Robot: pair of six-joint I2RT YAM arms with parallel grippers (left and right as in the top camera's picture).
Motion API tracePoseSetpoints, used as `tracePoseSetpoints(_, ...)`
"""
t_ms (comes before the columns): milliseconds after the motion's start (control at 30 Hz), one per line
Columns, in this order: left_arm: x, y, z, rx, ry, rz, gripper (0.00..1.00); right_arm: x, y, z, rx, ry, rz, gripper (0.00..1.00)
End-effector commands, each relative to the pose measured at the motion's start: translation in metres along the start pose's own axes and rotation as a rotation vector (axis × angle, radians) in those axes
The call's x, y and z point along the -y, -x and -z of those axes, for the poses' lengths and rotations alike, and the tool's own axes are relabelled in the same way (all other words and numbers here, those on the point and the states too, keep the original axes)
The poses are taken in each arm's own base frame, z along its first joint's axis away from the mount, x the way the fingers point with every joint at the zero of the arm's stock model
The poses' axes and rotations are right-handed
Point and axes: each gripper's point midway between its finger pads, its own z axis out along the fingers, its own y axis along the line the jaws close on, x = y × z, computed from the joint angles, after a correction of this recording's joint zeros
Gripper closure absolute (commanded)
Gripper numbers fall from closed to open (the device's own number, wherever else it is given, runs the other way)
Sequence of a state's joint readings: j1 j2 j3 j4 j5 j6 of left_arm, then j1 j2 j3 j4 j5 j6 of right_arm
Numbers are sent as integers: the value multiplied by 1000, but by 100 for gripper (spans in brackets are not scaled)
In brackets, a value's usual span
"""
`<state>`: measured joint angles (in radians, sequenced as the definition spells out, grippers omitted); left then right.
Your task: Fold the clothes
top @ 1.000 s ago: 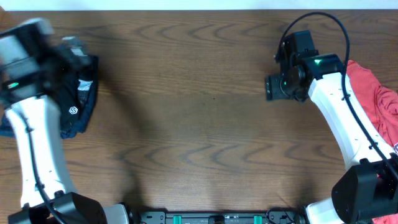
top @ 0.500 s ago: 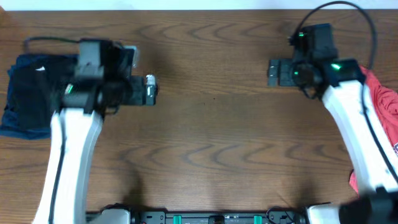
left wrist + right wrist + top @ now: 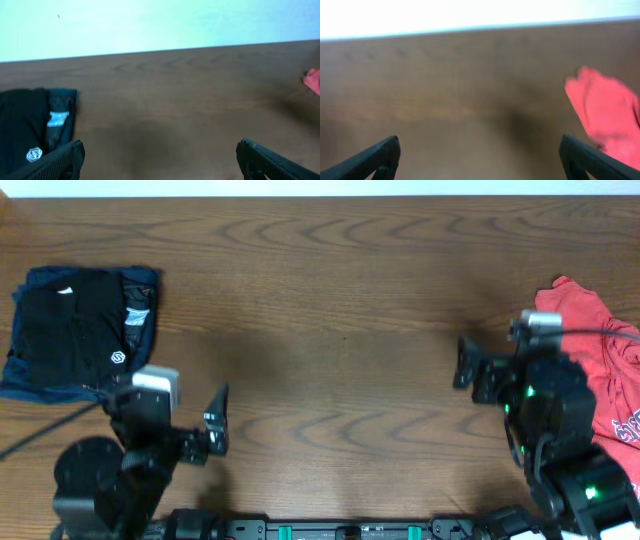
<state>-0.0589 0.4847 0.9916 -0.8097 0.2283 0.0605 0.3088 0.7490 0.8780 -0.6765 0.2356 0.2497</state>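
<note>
A folded black shirt (image 3: pixel 75 330) with a small white logo and white neck tag lies at the table's far left; it also shows in the left wrist view (image 3: pixel 25 130). A crumpled coral-red shirt (image 3: pixel 600 360) with lettering lies at the right edge, and it shows in the right wrist view (image 3: pixel 605 112). My left gripper (image 3: pixel 217 420) is open and empty near the front left, apart from the black shirt. My right gripper (image 3: pixel 466 365) is open and empty, just left of the red shirt.
The brown wooden table (image 3: pixel 330 310) spans the view, with a white wall beyond its far edge (image 3: pixel 150 25). Both arm bases stand at the front edge.
Both arms have pulled back from the far side toward the front edge. The left arm has moved away from the black shirt, which now lies folded at the left.
</note>
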Motion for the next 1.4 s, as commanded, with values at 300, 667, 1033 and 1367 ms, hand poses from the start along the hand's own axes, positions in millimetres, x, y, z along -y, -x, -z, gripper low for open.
tracePoseSetpoints(300,1,-41,20,-113,15,10,2,38,-104,26,-358,-131,94,1)
tracePoseSetpoints(667,1,-58,22,-183,15,22,2,49,-116,39,-392,-154,94,1)
tracePoseSetpoints(1033,1,-58,22,-183,15,22,2,48,-61,15,161,-54,143,1)
tracePoseSetpoints(1367,1,-58,22,-183,15,22,2,54,-50,11,523,-63,108,1)
